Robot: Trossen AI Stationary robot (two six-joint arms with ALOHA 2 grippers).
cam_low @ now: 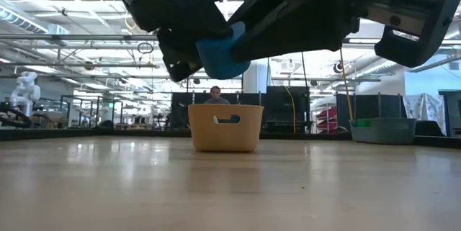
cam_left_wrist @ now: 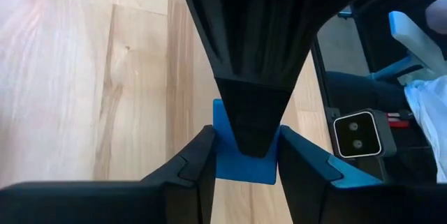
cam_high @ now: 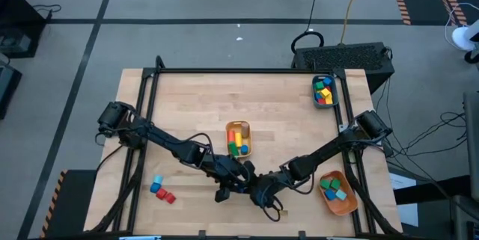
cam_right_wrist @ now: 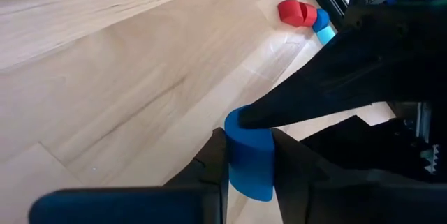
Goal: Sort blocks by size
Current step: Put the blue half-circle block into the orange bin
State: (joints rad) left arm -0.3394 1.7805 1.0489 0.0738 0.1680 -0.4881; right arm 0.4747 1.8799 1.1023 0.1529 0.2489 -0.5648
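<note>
A blue block (cam_low: 220, 51) hangs above the table near its front edge, between my two grippers. My left gripper (cam_left_wrist: 244, 151) comes from the table's left and is shut on the block (cam_left_wrist: 241, 168). My right gripper (cam_right_wrist: 250, 158) comes from the right and is shut on the same block (cam_right_wrist: 250, 165). In the high view the two grippers (cam_high: 252, 185) meet and hide the block. Loose red, blue and cyan blocks (cam_high: 161, 190) lie on the table at the front left. My left gripper pinches the blue block by two opposite sides (cam_left_wrist: 222, 162) between its two fingers, slanting down from the table's left. The block is lifted clear of the table. One right finger (cam_left_wrist: 251, 123) covers the middle of the block. My right gripper pinches the blue block between its two fingers by its sides (cam_right_wrist: 234, 158), slanting down from the table's right. The block's rounded end (cam_right_wrist: 241, 118) points away from the wrist, and a left finger (cam_right_wrist: 300, 102) lies over it. The block is clear of the table.
A yellow bin (cam_high: 238, 138) with blocks stands at the table's middle, just behind the grippers. A teal bin (cam_high: 324, 92) with blocks sits at the far right, and an orange bin (cam_high: 338, 192) with blocks at the front right. Bare wood lies at the far left.
</note>
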